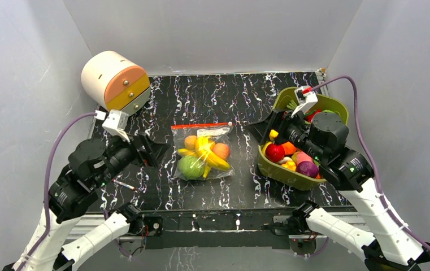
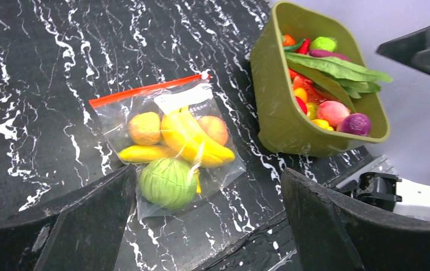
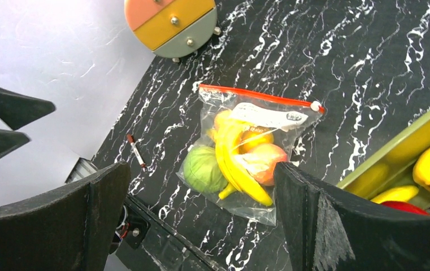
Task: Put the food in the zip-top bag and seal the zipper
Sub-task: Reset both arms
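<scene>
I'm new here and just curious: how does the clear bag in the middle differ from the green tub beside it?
The zip-top bag is clear, soft and lies flat; the tub is olive-green, opaque and stands upright. The bag has a red-orange zipper along one edge; the tub is open on top. The bag holds few pieces, the tub a heap. Both hold toy food.
</scene>
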